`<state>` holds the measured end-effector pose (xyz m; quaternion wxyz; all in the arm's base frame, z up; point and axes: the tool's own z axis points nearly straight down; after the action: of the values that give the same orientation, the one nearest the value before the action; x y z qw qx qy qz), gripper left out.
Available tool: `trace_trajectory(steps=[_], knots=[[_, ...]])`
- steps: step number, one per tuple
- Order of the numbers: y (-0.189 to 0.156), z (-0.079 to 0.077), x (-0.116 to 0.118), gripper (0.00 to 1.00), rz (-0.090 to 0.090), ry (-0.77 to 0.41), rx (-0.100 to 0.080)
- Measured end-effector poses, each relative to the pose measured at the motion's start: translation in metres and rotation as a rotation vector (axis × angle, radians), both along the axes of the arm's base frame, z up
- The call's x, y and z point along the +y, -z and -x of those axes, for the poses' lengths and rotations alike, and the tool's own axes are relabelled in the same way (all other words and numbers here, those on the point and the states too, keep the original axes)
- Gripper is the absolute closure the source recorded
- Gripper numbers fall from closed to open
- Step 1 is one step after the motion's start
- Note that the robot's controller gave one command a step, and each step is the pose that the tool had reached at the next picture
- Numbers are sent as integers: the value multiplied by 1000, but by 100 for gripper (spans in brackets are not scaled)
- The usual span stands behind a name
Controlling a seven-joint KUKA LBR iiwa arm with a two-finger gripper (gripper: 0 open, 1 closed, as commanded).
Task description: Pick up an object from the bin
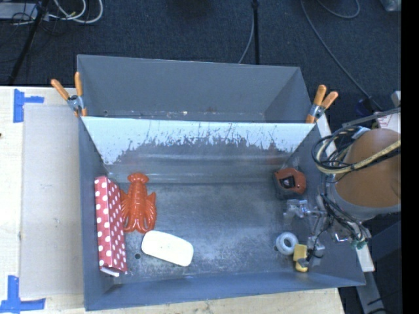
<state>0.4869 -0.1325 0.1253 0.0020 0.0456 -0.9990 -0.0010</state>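
From where I stand, the arm [366, 175] comes in over the right wall of the grey metal bin [196, 286], its wrist wrapped in an orange cover [373, 169] with loops of black cables [334, 146] around it. The claw [313, 241] hangs low in the near right corner of the bin. Its metal parts are tangled up with wiring, so I cannot tell whether it is spread or pressed together, and I see nothing gripped in it. The closest things to it are a white ring [286, 243], lying flat on the floor just to its left, and a small yellow piece [301, 264] right at its lower tip. Whether the claw touches either one I cannot make out. A little further back along the same right side, near the foot of the sloping wall, sits a small dark and orange block [290, 180], apart from the ring. The other things lie well away on the left side of the bin. A long red box with white dots [110, 224] lies along the left wall. A red toy lobster [138, 203] lies just beside it, its tail pointing to the back. A white oval bar [167, 248] lies flat in front of the lobster.
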Motion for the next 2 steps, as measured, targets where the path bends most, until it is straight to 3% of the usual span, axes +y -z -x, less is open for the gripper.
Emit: trace_trajectory(steps=[1,2], knots=[[31,6,-11,0,0,99,2],[53,-13,-20,100,-12,-69,4]])
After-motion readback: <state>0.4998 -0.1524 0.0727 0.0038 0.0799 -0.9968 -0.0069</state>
